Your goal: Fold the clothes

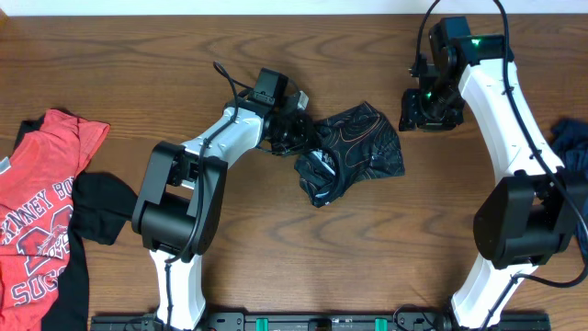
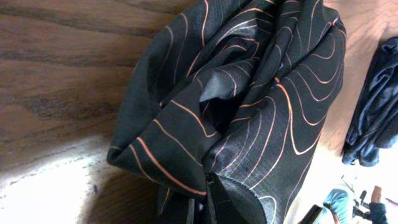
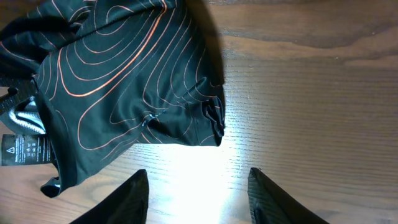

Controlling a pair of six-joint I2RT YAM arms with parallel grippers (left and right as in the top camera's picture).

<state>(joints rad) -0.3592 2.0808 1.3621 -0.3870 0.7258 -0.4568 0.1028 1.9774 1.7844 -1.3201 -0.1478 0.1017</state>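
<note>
Garment [image 1: 358, 147] edge is pinched in the left tool [image 1: 299, 138] to pull it flat, while the right tool [image 3: 198, 193] hangs just beside it, fingers apart.

We record a brown wood-grain table [image 1: 303, 257]. Along its near edge we note a black rail [image 1: 367, 323] with green fittings.
</note>
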